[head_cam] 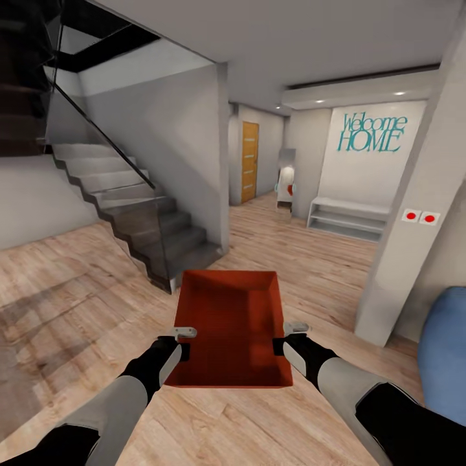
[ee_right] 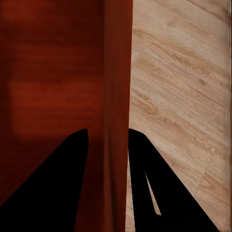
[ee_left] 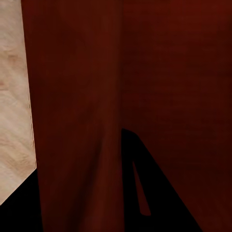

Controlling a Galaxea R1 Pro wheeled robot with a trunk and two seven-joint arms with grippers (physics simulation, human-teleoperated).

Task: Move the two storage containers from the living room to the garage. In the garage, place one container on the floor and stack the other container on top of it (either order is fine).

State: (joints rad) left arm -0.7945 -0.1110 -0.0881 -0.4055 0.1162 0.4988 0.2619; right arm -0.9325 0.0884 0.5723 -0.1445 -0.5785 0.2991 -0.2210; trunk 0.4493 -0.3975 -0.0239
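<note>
I hold one red-orange lidless storage container [head_cam: 230, 323] level in front of me, above light wood-plank flooring. My left gripper [head_cam: 183, 340] is shut on its left wall and my right gripper [head_cam: 289, 336] is shut on its right wall. In the left wrist view the container wall [ee_left: 77, 96] runs between the dark fingers of the left gripper [ee_left: 79, 159]. In the right wrist view the thin wall [ee_right: 116, 72] passes between the two fingers of the right gripper [ee_right: 107, 133], with plank floor beside it. The garage is out of view.
A grey staircase [head_cam: 142, 220] with a glass rail rises at left. A white pillar [head_cam: 408, 246] and a blue rounded object [head_cam: 446, 349] stand at right. Ahead, the plank floor [head_cam: 304, 259] leads to a wooden door [head_cam: 250, 162], a white bench shelf [head_cam: 349, 217] and a teal wall sign [head_cam: 372, 133].
</note>
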